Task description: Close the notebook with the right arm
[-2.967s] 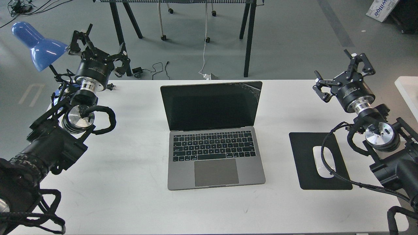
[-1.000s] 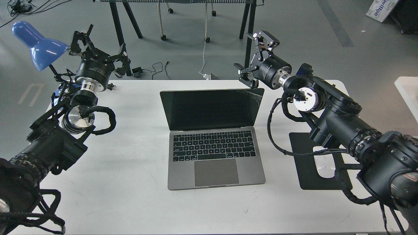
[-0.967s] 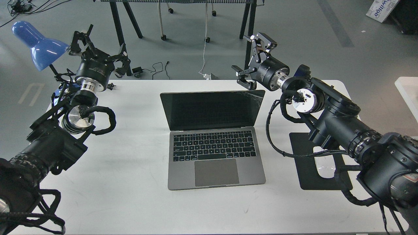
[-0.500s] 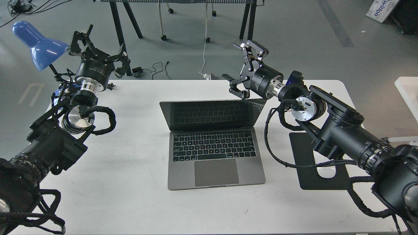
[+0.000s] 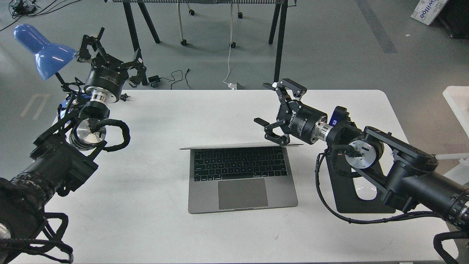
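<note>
The notebook (image 5: 242, 176) is lying centred on the white surface (image 5: 154, 220), base flat, lid (image 5: 240, 146) tilted forward so that it shows edge-on as a thin band running left to right above the keyboard. The right gripper (image 5: 279, 117) is bearing on the lid's right end from behind and above, jaws spread, pinching nothing. Right arm is reaching in low from the right. Judgement: further travel needed is forward-down. The left gripper (image 5: 110, 55) is hovering well apart at far left, jaws spread.
</note>
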### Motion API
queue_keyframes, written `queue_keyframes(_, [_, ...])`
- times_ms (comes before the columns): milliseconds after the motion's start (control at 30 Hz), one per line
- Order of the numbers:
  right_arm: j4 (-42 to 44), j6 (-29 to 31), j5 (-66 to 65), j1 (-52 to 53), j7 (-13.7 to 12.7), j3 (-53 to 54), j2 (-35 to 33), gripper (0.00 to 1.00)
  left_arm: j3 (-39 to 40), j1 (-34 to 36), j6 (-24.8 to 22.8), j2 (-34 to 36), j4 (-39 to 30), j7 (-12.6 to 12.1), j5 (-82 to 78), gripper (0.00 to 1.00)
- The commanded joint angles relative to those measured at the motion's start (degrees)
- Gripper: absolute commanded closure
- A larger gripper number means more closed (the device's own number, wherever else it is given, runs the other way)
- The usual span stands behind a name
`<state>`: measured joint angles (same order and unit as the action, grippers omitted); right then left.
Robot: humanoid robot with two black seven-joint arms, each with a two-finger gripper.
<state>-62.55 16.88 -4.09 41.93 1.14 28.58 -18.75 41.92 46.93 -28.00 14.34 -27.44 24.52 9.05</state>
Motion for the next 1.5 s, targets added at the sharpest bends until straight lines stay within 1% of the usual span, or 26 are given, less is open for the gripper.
queue_keyframes(0, [-2.0,-0.1,-0.1,-1.8,0.0,-1.9,-1.4,0.0,0.0,0.0,0.0,0.1,0.0,0.0,0.0,0.0])
queue_keyframes(167, [-3.5,-0.1,-0.2,-3.9,0.3,-6.9,-3.6,0.0,0.0,0.0,0.0,0.0,0.0,0.0,0.0,0.0])
queue_keyframes(500, [-2.3,-0.3,-2.2,-9.9,0.9,-7.1,-2.9,0.0,-0.1,0.0,0.0,0.0,0.0,0.0,-0.1,0.0])
queue_keyframes(667, [0.9,-0.2,-2.5,-10.6,1.0,-7.1,-1.7,0.0,-0.1,0.0,0.0,0.0,0.0,0.0,0.0,0.0])
queue_keyframes(833, [1.6,-0.1,-2.6,-11.8,1.0,-7.1,-1.0,0.0,0.0,0.0,0.0,0.0,0.0,0.0,0.0,0.0])
queue_keyframes(1000, [5.2,0.1,-3.0,-11.9,1.1,-7.1,0.7,0.0,0.0,0.0,0.0,0.0,-0.1,0.0,0.0,0.0])
queue_keyframes(1133, [5.2,0.1,-2.9,-11.9,1.1,-7.1,0.8,0.0,0.0,0.0,0.0,0.0,0.0,0.0,0.0,0.0])
queue_keyframes(1333, [4.2,0.7,-2.9,-11.3,1.1,-5.7,0.8,0.0,0.0,0.0,0.0,0.0,0.0,-0.1,0.0,0.0])
queue_keyframes(1467, [1.6,3.2,-2.9,-11.3,1.9,1.4,0.3,0.0,0.0,0.0,0.0,0.0,0.0,0.0,0.0,0.0])
